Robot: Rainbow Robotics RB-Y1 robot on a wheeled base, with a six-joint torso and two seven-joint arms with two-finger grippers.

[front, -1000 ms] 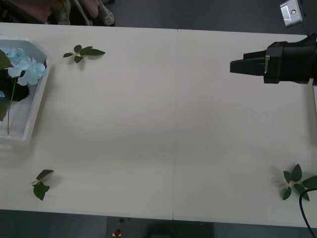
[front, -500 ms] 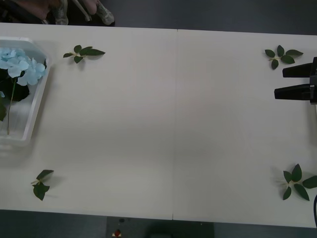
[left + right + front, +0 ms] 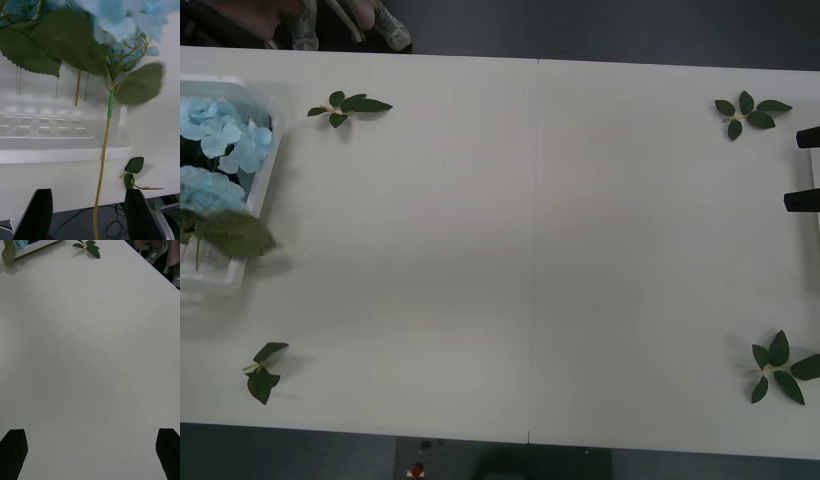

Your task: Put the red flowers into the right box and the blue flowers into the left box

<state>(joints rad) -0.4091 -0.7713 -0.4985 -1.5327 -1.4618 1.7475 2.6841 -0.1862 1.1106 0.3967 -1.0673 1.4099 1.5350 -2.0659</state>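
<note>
Two grippers spread: left gripper (image 3: 88, 213) below blue flowers (image 3: 112, 22), right gripper (image 3: 807, 168) at table's (image 3: 530, 250) right edge.

The left box (image 3: 265, 180) runs off the front view's left edge, so only its right side shows, and the blue flowers (image 3: 215, 190) in it are partly cut off too, with one blurred head and leaf hanging over the rim. At the counter's (image 3: 530, 250) right edge, the right gripper (image 3: 805, 168) shows only two black fingertips. In the left wrist view a blue flower's stem (image 3: 101, 176) runs out of the picture between the left gripper's (image 3: 88, 213) fingers; whether they touch it cannot be told.
</note>
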